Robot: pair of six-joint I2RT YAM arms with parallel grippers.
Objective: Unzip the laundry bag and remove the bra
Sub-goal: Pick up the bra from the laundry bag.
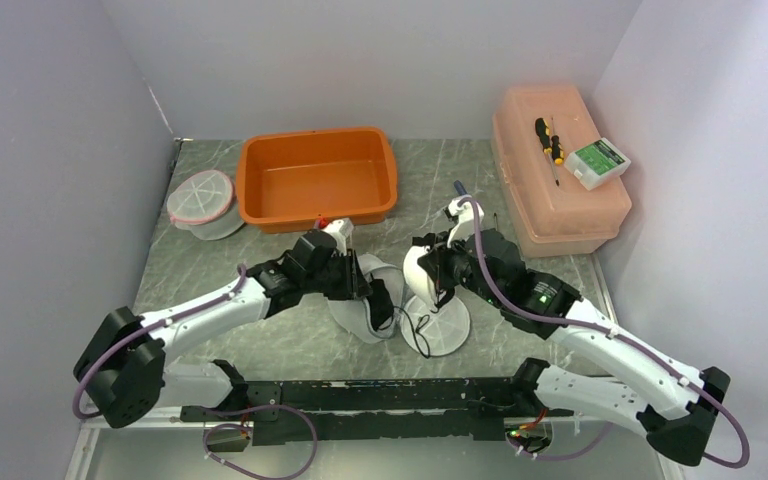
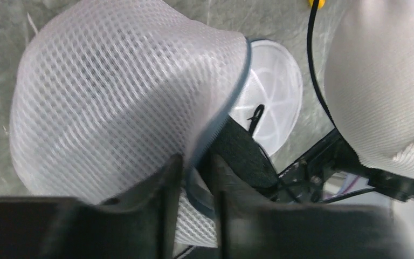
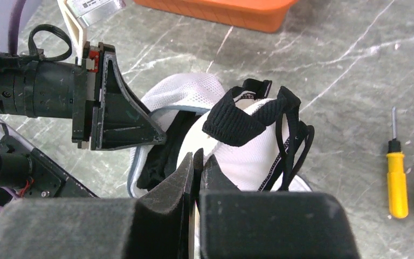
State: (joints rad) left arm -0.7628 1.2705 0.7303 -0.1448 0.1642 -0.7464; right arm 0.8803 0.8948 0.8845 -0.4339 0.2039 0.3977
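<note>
The white mesh laundry bag (image 2: 113, 102) with a blue-grey zip edge lies open on the table centre (image 1: 360, 300). My left gripper (image 2: 194, 178) is opening at the bag's zip rim. My right gripper (image 3: 198, 162) is shut on the bra (image 3: 248, 145), a white cup with black straps and band, held partly out of the bag's mouth (image 3: 156, 151). The bra also shows as a white cup at the right of the left wrist view (image 2: 383, 81) and in the top view (image 1: 422, 275). The bag's flat round half (image 1: 438, 325) lies beneath.
An orange tub (image 1: 317, 178) stands behind the bag. A second round mesh bag (image 1: 201, 200) lies at the back left. A pink lidded box (image 1: 557, 170) with screwdrivers and a small box stands at the right. A yellow screwdriver (image 3: 397, 183) lies on the table.
</note>
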